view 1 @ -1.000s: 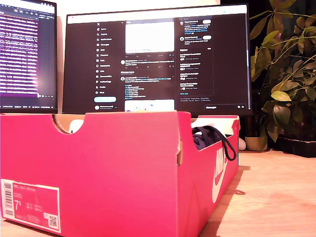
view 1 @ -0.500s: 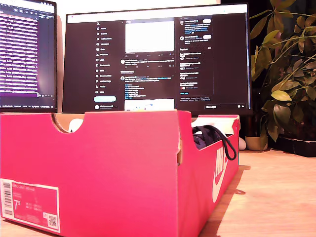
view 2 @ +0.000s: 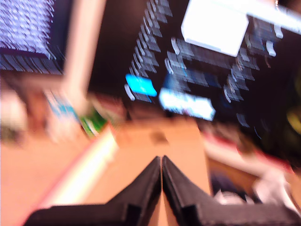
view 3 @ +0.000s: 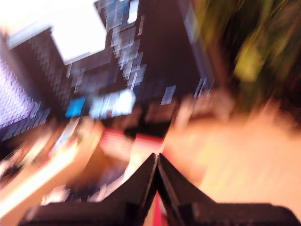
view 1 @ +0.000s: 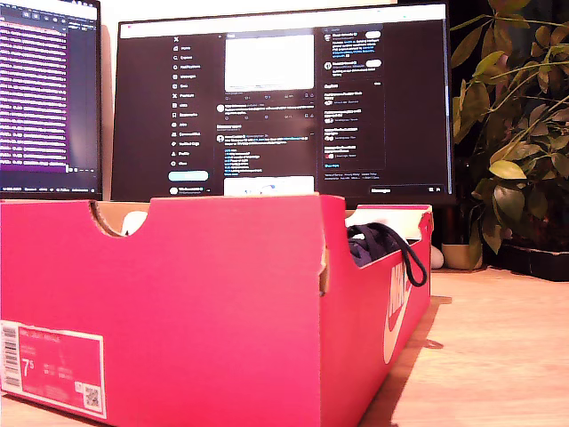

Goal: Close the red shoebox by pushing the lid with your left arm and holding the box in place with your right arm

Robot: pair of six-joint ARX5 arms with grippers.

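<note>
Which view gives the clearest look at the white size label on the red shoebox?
The exterior view: the white size label sits sharp on the near end wall of the red shoebox, low at that view's left. Both wrist views are motion-blurred and show only parts of the box, with no label visible.

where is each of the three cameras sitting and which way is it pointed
Exterior view: low on the wooden desk, close in front of the red shoebox, facing the monitor and plant; no arm shows.
First wrist view: on my first gripper, above the box's cardboard, facing the screens; the shut tool tips show. Blurred.
Second wrist view: on my second gripper, above the box edge and desk, facing the screens and plant; shut tips show. Blurred.
Shared: all three see the monitor and the red shoebox.
</note>
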